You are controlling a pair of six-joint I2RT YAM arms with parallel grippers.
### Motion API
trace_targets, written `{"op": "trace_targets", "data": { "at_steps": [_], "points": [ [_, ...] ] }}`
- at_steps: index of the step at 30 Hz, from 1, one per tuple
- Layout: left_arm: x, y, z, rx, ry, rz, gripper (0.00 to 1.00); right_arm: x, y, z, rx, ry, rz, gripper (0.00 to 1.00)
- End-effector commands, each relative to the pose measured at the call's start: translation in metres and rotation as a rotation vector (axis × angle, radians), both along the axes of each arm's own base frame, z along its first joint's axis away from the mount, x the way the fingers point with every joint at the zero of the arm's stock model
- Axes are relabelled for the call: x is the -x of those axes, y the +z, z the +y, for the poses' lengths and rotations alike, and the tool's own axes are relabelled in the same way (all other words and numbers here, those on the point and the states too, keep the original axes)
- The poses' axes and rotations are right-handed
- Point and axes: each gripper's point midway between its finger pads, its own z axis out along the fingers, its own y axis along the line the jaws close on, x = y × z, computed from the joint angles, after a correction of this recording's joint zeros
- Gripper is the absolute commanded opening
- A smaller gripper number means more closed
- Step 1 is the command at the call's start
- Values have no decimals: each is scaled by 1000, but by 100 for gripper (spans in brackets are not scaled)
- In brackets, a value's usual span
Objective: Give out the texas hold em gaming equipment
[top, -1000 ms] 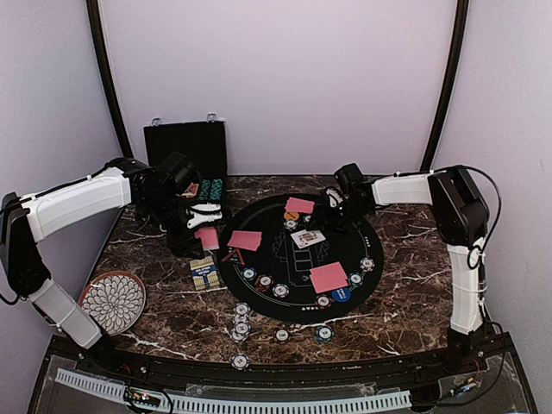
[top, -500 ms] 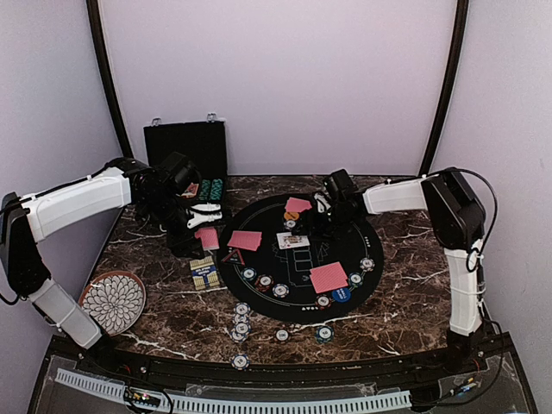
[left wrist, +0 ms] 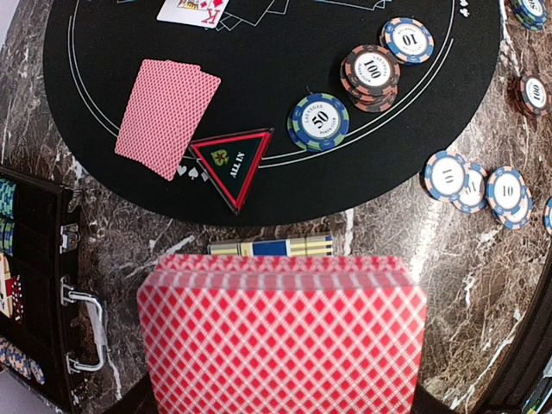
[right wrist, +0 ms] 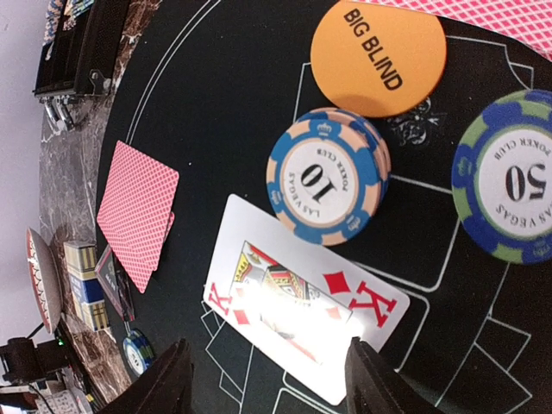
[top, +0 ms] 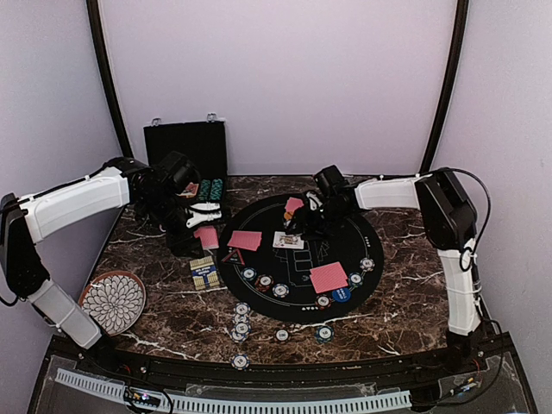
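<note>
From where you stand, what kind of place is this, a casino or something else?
Probably a robot test bench set up as a poker table, not a casino: plain walls close in a small marble-look table, two white robot arms are bolted to its near edge, and a round black felt mat holds poker chips and cards.

We see a worktop (top: 405,285) of glossy dark brown marble-look stone with white veins. On it lies a matt black round mat (left wrist: 285,185), smooth and cloth-like. The playing cards (left wrist: 166,116) look like coated paper with a printed red lattice back; the face-up king (right wrist: 297,310) shines under the light. The poker chips (right wrist: 328,185) appear hard moulded plastic, the orange button (right wrist: 379,56) smooth plastic. The black case (left wrist: 39,285) carries bright metal latches (left wrist: 86,332).
</note>
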Motion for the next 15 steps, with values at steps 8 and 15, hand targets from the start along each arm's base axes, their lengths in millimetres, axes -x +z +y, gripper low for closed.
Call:
{"op": "trace_targets", "data": {
  "at_steps": [8, 15],
  "points": [
    [6, 14, 4, 12, -11, -23, 0, -17, -22, 15, -22, -1, 60, 58],
    [6, 13, 5, 7, -13, -26, 0, -34, -31, 14, 4, -30, 55, 56]
  ]
}}
